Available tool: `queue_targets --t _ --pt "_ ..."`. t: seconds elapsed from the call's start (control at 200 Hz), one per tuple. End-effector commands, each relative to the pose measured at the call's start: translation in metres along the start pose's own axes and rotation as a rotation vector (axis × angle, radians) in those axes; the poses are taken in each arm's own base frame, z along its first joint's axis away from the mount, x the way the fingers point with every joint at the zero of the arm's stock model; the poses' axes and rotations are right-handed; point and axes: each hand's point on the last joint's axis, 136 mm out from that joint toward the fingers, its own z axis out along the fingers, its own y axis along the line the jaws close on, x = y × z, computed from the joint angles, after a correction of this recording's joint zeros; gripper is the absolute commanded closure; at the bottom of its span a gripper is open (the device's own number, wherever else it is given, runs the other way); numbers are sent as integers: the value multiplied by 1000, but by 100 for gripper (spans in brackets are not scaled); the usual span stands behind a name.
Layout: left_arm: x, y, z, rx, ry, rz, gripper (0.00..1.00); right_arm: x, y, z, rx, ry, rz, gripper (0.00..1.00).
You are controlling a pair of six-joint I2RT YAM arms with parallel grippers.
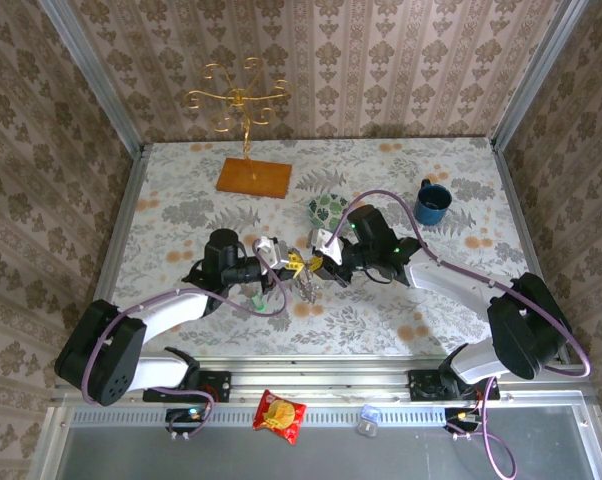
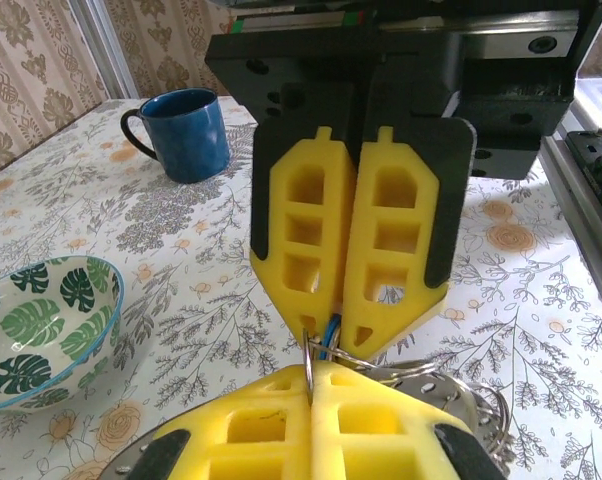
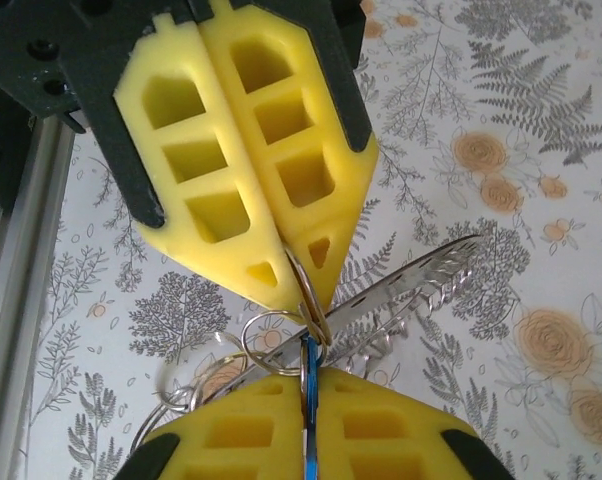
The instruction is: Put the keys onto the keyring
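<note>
While left gripper [image 2: 311, 378] pinched the stiff keyring [image 2: 309, 358], right gripper [image 3: 307, 385] clamped the blue key [image 3: 306, 360], presumably light, by its head.

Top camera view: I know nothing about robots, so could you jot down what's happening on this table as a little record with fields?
setting: floral table, two arms meeting mid-table
left fingers: shut on a thin metal keyring
right fingers: shut on a blue key, seen edge-on
also there: toothed key blade beside the rings, head colour not visible
nearby: leaf-patterned bowl, blue mug, gold jewellery stand
front ledge: red-and-yellow snack packet
</note>
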Motion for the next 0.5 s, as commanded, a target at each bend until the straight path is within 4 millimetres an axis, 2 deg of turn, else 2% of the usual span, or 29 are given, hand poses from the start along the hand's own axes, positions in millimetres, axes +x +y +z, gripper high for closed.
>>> queue_targets --t 0.0,0.095,0.22,0.35,0.4,0.495 --pt "-10 -3 0 23 -49 22 100 4 -4 1 16 45 -19 96" --pt "-11 -3 1 23 -54 26 100 8 -3 6 -3 69 -10 100" --pt "-12 -1 1 15 -61 36 100 19 5 17 -37 116 -10 100" --pt "-9 -3 1 20 -50 38 100 11 6 15 -31 79 -8 100" --pt "-8 -4 1 20 -46 38 100 6 5 12 -24 61 -15 97" --pt "-5 -5 2 24 -40 39 100 -1 2 4 -6 26 -18 82"
